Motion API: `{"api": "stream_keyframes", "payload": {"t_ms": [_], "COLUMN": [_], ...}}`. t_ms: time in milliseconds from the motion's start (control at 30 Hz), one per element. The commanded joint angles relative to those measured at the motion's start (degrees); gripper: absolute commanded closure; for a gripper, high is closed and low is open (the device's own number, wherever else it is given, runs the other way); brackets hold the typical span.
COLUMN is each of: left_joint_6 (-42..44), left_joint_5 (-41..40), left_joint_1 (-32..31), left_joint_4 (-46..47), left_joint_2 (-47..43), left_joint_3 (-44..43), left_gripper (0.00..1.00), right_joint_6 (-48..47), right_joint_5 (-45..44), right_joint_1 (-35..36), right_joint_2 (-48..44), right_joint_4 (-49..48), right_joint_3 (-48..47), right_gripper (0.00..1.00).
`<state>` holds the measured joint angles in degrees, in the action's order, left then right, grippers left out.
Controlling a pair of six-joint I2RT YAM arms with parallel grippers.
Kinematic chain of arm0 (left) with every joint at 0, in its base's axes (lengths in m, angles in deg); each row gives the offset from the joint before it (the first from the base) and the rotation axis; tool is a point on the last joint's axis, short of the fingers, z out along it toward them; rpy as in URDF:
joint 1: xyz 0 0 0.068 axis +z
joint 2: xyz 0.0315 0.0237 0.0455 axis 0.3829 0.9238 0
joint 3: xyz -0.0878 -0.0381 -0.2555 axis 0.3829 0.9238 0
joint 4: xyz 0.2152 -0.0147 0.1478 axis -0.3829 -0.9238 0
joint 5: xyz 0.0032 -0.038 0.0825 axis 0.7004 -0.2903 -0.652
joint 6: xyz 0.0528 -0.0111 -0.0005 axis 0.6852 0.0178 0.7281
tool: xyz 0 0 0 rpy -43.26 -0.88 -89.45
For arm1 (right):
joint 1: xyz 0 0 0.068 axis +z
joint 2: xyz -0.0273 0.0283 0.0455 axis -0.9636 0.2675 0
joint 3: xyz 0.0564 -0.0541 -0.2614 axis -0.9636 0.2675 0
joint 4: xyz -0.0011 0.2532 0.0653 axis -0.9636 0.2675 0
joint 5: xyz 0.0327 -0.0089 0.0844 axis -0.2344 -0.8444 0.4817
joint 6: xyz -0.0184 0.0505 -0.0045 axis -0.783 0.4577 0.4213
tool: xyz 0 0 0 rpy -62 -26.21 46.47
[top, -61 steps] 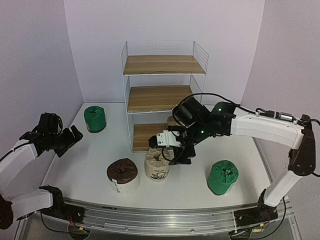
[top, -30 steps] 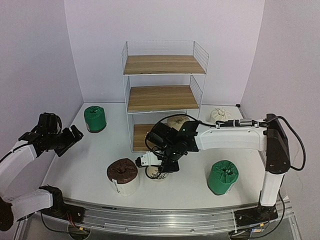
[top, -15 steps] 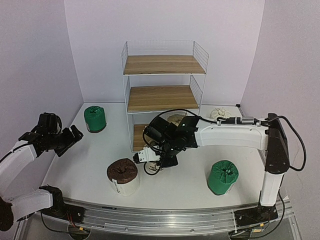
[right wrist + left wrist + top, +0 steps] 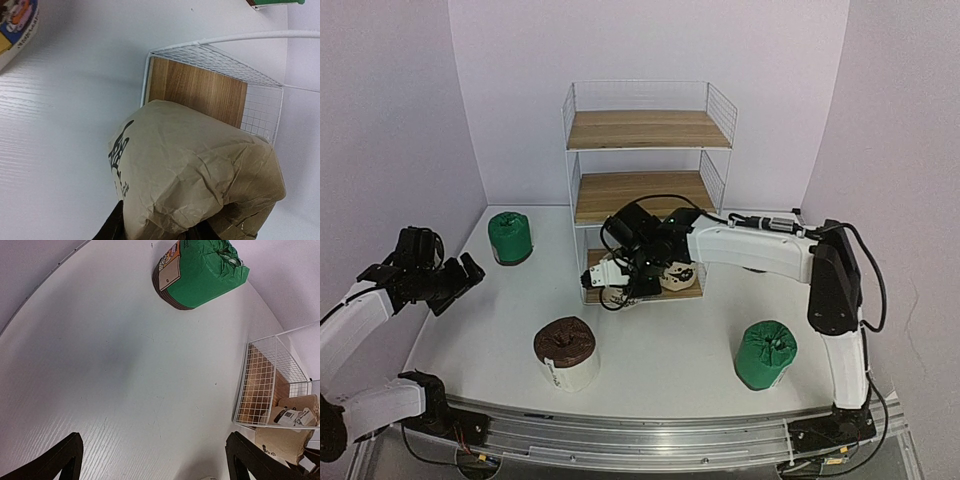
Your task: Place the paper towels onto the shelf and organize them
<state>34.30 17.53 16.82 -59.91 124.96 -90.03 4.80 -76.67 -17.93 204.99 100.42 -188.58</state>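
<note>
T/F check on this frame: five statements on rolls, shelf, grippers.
1. The top and middle boards of the shelf hold no rolls. True.
2. The left gripper holds a green roll. False: it is open and empty. The left green roll stands on the table, apart from it.
3. The right gripper is shut on a beige roll at the shelf's bottom tier. True.
4. The brown-topped roll is on the shelf. False: it stands on the table in front of it.
5. The right green roll is on the table. True.
</note>
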Motion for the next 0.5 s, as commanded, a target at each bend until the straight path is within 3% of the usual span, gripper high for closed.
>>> {"api": "stream_keyframes", "payload": {"t_ms": [0,467], "left_joint_6": [0.09,0.26], "left_joint_5": [-0.78,-0.75], "left_joint_1": [-0.08,-0.10], "left_joint_4": [-0.26,0.17], "left_joint_2": [0.06,1.41], "left_joint_3": [-2.13,-2.02], "left_gripper": [0.00,0.00], "right_joint_6": [-2.77,-4.99], "right_joint_5": [0.17,-0.23], "right_joint_1": [-1.61,-3.20], "right_joint_2": [1.91,8.86], "right_joint_4": [-1.60,-2.72], "right_joint_3": [-6.07,-12.82], "right_gripper": [0.67,0.64]}}
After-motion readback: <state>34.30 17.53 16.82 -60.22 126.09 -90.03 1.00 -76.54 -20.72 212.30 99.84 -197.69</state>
